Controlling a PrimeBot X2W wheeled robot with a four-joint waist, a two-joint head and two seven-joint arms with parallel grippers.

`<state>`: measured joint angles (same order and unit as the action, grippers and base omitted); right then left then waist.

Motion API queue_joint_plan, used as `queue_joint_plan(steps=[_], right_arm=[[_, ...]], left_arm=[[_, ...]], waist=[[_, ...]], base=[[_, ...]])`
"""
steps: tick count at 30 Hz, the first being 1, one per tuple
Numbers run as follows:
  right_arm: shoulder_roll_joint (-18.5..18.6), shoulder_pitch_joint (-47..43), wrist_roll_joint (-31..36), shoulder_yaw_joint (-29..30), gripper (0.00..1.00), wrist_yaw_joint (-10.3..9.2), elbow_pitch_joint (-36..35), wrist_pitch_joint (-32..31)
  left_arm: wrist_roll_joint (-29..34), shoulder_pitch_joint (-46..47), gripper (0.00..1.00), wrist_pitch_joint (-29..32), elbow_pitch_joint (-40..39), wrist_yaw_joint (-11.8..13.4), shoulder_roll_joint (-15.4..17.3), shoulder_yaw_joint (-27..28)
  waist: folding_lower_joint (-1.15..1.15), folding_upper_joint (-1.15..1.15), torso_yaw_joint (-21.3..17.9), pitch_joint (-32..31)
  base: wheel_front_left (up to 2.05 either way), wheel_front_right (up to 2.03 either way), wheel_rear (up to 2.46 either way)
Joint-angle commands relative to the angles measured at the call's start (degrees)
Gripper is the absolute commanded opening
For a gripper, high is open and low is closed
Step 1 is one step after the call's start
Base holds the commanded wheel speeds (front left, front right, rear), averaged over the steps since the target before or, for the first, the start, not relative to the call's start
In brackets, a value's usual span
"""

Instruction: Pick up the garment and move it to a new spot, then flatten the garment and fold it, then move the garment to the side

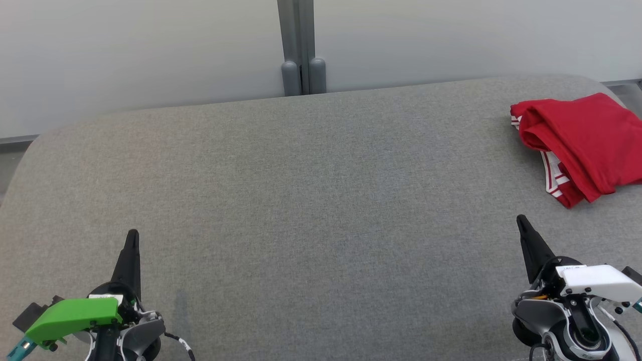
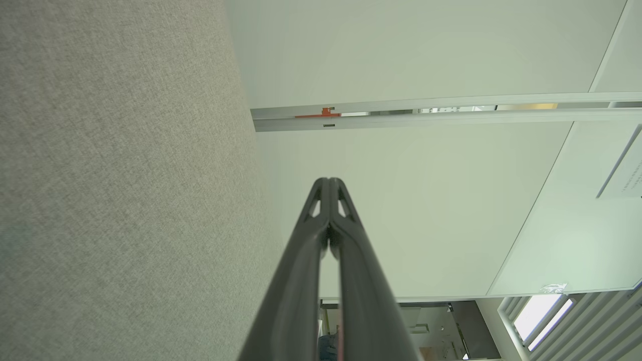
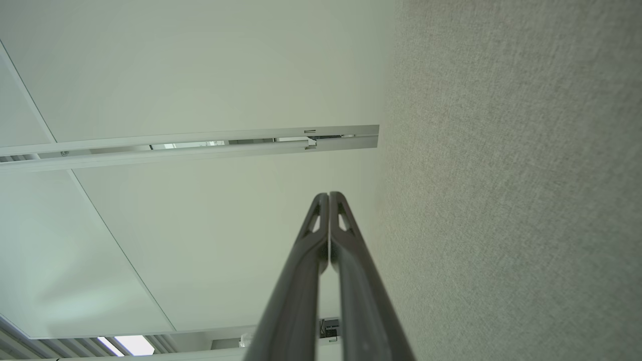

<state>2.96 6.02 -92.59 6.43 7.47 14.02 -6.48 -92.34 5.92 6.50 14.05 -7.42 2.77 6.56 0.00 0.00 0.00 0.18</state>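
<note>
Bottom corners first: left end effector (image 1: 132, 235) and right end effector (image 1: 521, 221), both with fingers pressed together, gripping nothing. Grey table (image 1: 311, 200) runs on to the folded red garment (image 1: 587, 135) at upper right, long axis slanting down-right, striped hem lowest. Behind, a grey post (image 1: 302, 55).

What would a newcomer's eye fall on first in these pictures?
The red garment with white-striped trim stands out, folded over at the far right of the grey fabric surface. Then the two shut grippers below: the left gripper with a green cover, the right gripper with a white cover.
</note>
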Motion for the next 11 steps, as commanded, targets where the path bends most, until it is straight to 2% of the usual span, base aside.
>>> queue_joint_plan(steps=[1,11], right_arm=[[0.0,0.4,0.2,0.1,0.00,0.04,0.1,-0.2],[0.0,0.4,0.2,0.2,0.00,0.03,0.1,-0.2]], left_arm=[[-0.2,0.6,0.00,0.2,0.1,-0.2,0.1,0.1],[-0.2,0.6,0.00,0.2,0.0,-0.2,0.1,0.1]], waist=[[0.00,0.00,0.0,0.0],[0.00,0.00,0.0,0.0]], base=[[0.00,0.00,0.00],[0.00,0.00,0.00]])
